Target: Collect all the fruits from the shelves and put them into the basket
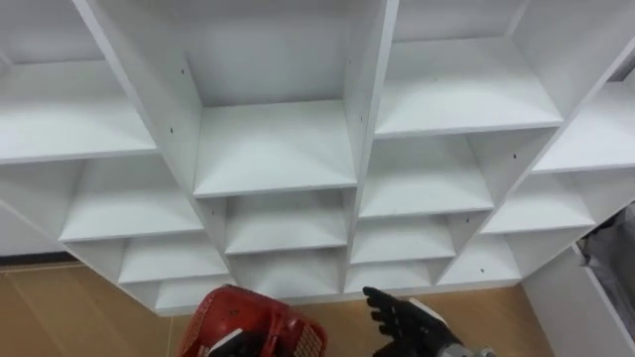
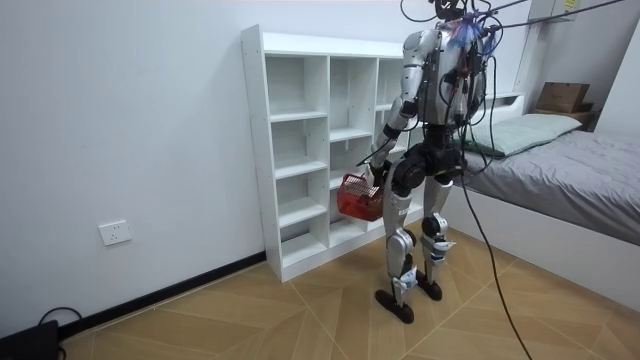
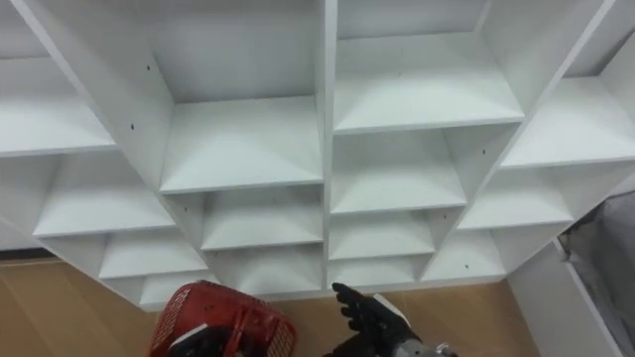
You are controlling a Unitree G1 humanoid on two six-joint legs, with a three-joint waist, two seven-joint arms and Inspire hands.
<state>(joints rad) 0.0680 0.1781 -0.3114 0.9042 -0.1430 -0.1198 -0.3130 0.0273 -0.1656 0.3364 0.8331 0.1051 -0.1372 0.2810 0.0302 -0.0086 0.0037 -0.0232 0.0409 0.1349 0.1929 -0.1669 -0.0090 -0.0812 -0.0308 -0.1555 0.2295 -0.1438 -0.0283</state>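
A white closet (image 1: pixel 273 149) of open square compartments is set against a pale wall (image 2: pixel 120 120), and a floor (image 2: pixel 250 320) of light wooden boards is laid in front of it. A wall socket (image 2: pixel 115 233) is seen low on the wall, left of the closet in the room view. At the room view's right a bed (image 2: pixel 580 190) with grey bedding is placed close beside the closet, and a brown cardboard box (image 2: pixel 565 97) is seen beyond it on the far side. The robot is stood upright on both feet directly before the closet, faced toward its shelves, between the closet and the bed.

In the eye views the compartments are seen from above in several columns. The shelf boards are ranged from near at the top to far at the bottom, and the floor is shown under the lowest row.

A red basket (image 1: pixel 253 319) of mesh plastic is held off the floor, near the robot and in front of the lowest shelves. It is carried by the left robot hand (image 2: pixel 379 178), which is closed on the basket's top. In the room view the basket is seen hanging just below that hand, beside the robot's thigh. The right robot hand (image 1: pixel 407 319) is held just right of the basket and apart from it. Its fingers are spread and straight, nothing is gripped, and they are pointed toward the bottom row of the closet.
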